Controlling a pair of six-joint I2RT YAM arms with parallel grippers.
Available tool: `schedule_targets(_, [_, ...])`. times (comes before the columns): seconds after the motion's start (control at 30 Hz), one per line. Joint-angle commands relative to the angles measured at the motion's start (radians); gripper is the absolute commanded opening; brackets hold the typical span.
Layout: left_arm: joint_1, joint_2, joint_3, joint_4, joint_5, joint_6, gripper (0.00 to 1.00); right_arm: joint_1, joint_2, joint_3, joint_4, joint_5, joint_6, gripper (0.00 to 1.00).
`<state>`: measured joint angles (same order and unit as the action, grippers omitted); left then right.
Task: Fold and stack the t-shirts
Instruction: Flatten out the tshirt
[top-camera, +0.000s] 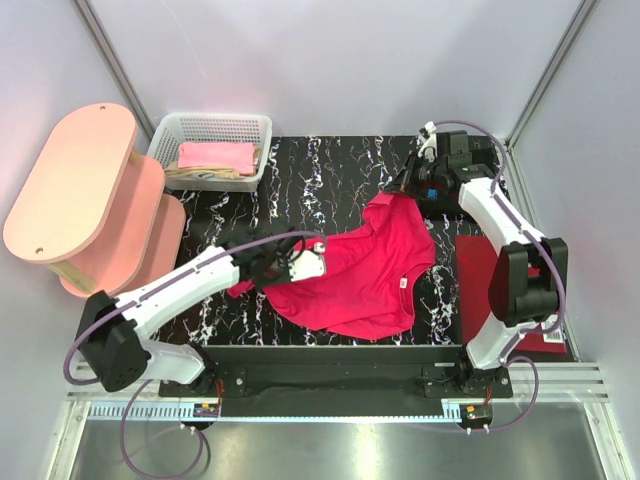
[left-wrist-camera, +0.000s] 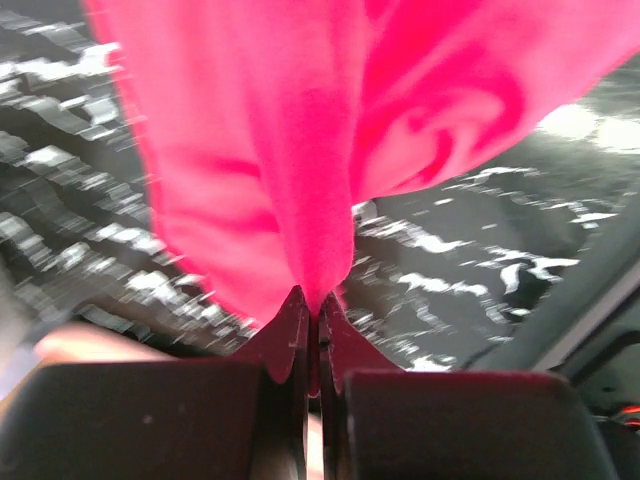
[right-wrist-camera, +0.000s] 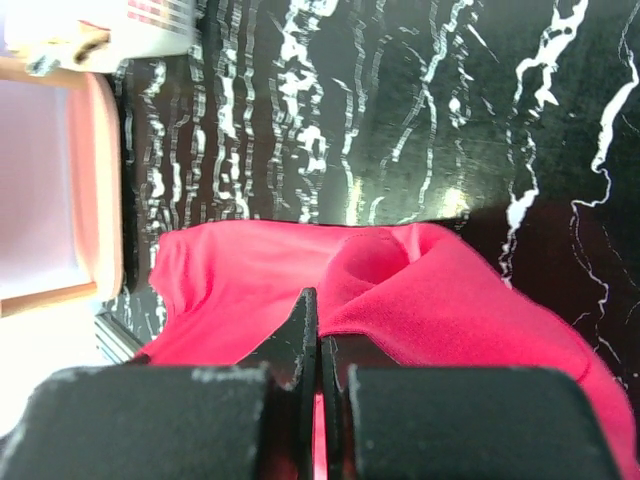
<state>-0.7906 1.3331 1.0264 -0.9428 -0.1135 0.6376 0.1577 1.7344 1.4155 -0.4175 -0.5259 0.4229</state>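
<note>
Counted: 1 crimson tee on the worktop; 1 pink tee folded over beige cloth (no. of pieces can't be told) in 1 white basket at 11 o'clock; 2 hands. Crimson tee: plain, short-sleeved, rumpled, part spread, white neck tag seen at its 4 o'clock edge. It is located centre-right of the worktop, long axis stretched diag. from 8 to 1 o'clock. L hand is clamped on the 8 o'clock end; R hand is closed on the 1 o'clock corner. Cloth is pinched betw. the fingers in both wrist views.
</note>
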Motion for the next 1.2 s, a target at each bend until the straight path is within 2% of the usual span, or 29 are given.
schedule_targets(0.0, [0.043, -0.077, 0.165, -0.079, -0.147, 0.065, 0.00, 0.003, -0.169, 0.069, -0.050, -0.031, -0.022, 0.00])
schedule_targets(0.17, [0.099, -0.143, 0.375, -0.116, -0.303, 0.143, 0.00, 0.003, -0.357, 0.146, -0.156, -0.031, -0.049, 0.00])
schedule_targets(0.37, [0.105, -0.250, 0.586, -0.131, -0.432, 0.143, 0.04, 0.003, -0.611, 0.212, -0.309, -0.005, -0.087, 0.00])
schedule_targets(0.5, [0.105, -0.356, 0.716, -0.186, -0.423, 0.110, 0.04, 0.003, -0.746, 0.307, -0.434, 0.020, -0.107, 0.00])
schedule_targets(0.63, [0.105, -0.394, 0.973, -0.379, -0.347, 0.056, 0.06, 0.003, -0.808, 0.503, -0.535, 0.037, -0.098, 0.00])
schedule_targets(0.73, [0.103, -0.428, 1.058, -0.454, -0.347, 0.050, 0.08, 0.003, -0.831, 0.621, -0.584, 0.032, -0.076, 0.00])
schedule_targets(0.9, [0.108, -0.491, 1.071, -0.519, -0.272, 0.010, 0.10, 0.003, -0.800, 0.819, -0.690, 0.049, -0.058, 0.00])
schedule_targets(1.03, [0.110, -0.517, 0.957, -0.508, -0.226, -0.004, 0.10, 0.003, -0.731, 0.960, -0.741, 0.101, -0.059, 0.00])
schedule_targets(1.1, [0.110, -0.540, 0.888, -0.454, -0.198, 0.007, 0.10, 0.003, -0.699, 0.933, -0.733, 0.150, -0.061, 0.00])
schedule_targets(1.17, [0.110, -0.577, 0.737, -0.394, -0.198, 0.037, 0.10, 0.003, -0.673, 0.877, -0.699, 0.185, -0.064, 0.00])
